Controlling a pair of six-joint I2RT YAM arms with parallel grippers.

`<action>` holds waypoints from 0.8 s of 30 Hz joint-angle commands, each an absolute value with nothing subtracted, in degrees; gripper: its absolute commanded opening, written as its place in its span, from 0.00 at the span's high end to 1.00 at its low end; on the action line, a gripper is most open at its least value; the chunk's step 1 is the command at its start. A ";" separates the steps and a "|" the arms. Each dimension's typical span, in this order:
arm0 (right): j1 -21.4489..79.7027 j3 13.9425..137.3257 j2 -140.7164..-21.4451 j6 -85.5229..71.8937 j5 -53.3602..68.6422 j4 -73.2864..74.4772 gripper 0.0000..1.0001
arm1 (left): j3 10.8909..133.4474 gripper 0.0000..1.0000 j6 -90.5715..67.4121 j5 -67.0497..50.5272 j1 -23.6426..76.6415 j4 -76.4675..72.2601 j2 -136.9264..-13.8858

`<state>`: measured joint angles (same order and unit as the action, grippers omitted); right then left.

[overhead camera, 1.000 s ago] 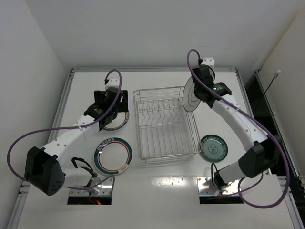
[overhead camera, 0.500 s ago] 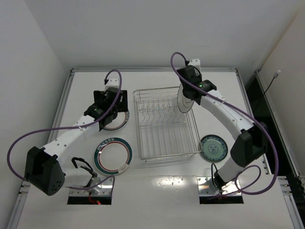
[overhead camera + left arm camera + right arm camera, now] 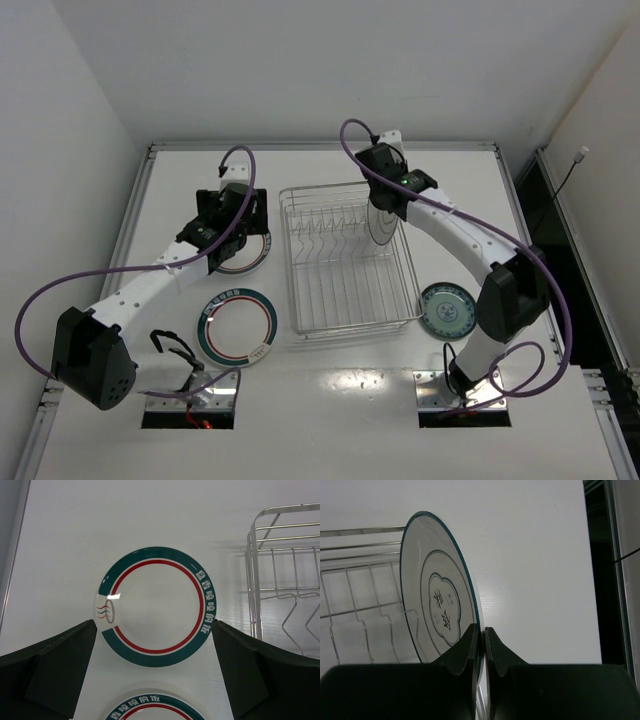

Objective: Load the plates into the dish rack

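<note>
My right gripper [image 3: 482, 637] is shut on the rim of the white plate with the thin dark rim [image 3: 437, 607] and holds it upright on edge over the far right part of the wire dish rack [image 3: 345, 255]; the plate shows there in the top view [image 3: 383, 222]. My left gripper [image 3: 155, 680] is open and empty above a teal-and-red ringed plate [image 3: 156, 605], which lies left of the rack in the top view [image 3: 252, 252]. A second ringed plate [image 3: 237, 327] lies nearer. The small teal-green plate [image 3: 448, 308] lies right of the rack.
The rack's upright tines [image 3: 330, 240] stand empty along its far half. The table's raised edges run at the left [image 3: 130, 220] and the far side [image 3: 320, 146]. Purple cables [image 3: 235, 155] loop from both arms.
My right arm has carried the upright plate leftwards, from just outside the rack's right edge to over the rack's far right part. The left arm has not moved.
</note>
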<state>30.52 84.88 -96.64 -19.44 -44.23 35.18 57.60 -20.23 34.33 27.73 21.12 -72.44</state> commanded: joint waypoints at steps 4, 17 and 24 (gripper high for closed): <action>32.07 86.66 -96.06 -20.39 -43.68 32.77 1.00 | 59.94 0.00 -21.01 35.24 28.21 20.39 -72.42; 36.21 89.65 -95.81 -26.10 -42.99 43.33 0.85 | 59.94 0.00 -21.01 35.77 28.21 20.39 -72.42; 34.37 88.42 -88.26 -27.94 -42.62 47.37 0.51 | 59.94 0.00 -21.01 35.77 28.21 20.92 -72.42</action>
<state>35.53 87.50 -94.56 -25.85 -41.89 45.17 57.58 -20.23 34.76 27.73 21.26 -72.44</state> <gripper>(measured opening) 0.467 1.000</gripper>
